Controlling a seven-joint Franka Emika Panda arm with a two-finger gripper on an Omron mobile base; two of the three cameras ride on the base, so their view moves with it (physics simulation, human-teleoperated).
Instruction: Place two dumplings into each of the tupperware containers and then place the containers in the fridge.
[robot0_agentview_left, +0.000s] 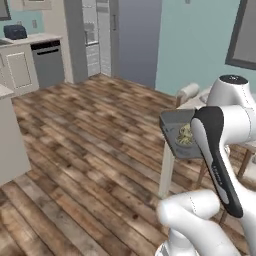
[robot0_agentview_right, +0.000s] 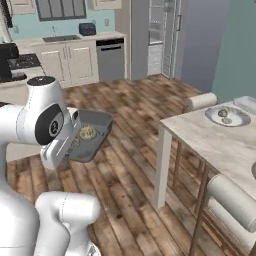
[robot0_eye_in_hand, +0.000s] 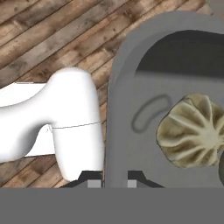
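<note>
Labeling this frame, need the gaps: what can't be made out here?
- Dumpling count in the held container: left base view, the arm covers part of it; hand view, the edge cuts off a second dumpling beside the whole one.
- End effector: fingertips barely rise at the bottom of the hand view, at the container's rim.
- Fridge shelves: right base view, too small.
- Plate on the table: lumps too small to identify.

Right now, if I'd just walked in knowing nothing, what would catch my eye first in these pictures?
Probably the white arm carrying a grey tupperware container in mid-air over the wooden floor, its fingers shut on the rim, with a pleated dumpling inside. Next, the pale dining table to the right with a round plate holding two more dumplings. At the back, the fridge stands open.
</note>
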